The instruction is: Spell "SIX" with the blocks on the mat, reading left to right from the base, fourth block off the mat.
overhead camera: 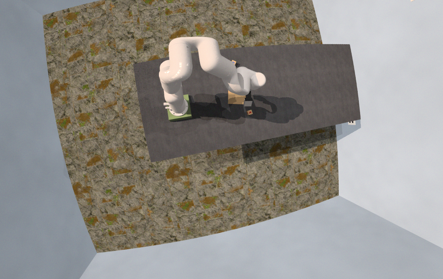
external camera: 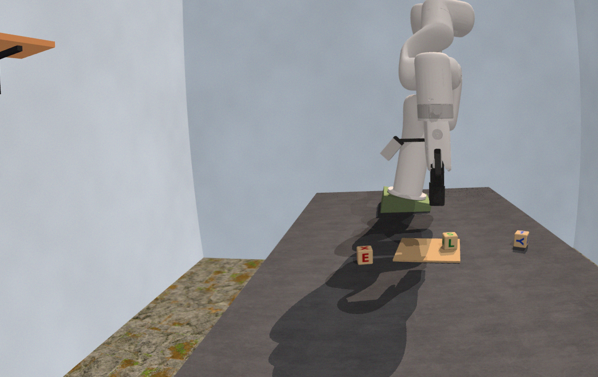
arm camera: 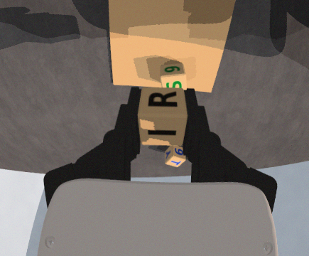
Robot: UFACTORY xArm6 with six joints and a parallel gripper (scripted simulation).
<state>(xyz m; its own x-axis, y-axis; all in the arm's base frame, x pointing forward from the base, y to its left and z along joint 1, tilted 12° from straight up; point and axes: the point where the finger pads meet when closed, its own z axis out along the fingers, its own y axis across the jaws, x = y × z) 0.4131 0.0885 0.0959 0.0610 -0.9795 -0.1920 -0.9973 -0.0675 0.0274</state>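
Note:
My gripper (arm camera: 162, 102) is shut on the block with black letters I and R (arm camera: 164, 116) and holds it in the air above the mat, a little toward its side away from the base. In the exterior view the gripper (external camera: 437, 197) is seen edge-on and hides the block. The tan mat (external camera: 427, 251) lies flat on the table. The block with a green S on top (external camera: 450, 240) stands on the mat's right part and also shows in the wrist view (arm camera: 173, 76). The block with a red X on top (external camera: 364, 255) lies off the mat to its left. A blue-lettered block (external camera: 520, 239) lies off the mat, far right.
The arm's green base (external camera: 404, 201) stands at the table's far end. The X block (overhead camera: 249, 112) lies close to the mat (overhead camera: 236, 98). The table's long edges drop to a stone floor. An orange shelf (external camera: 1, 44) hangs on the left wall.

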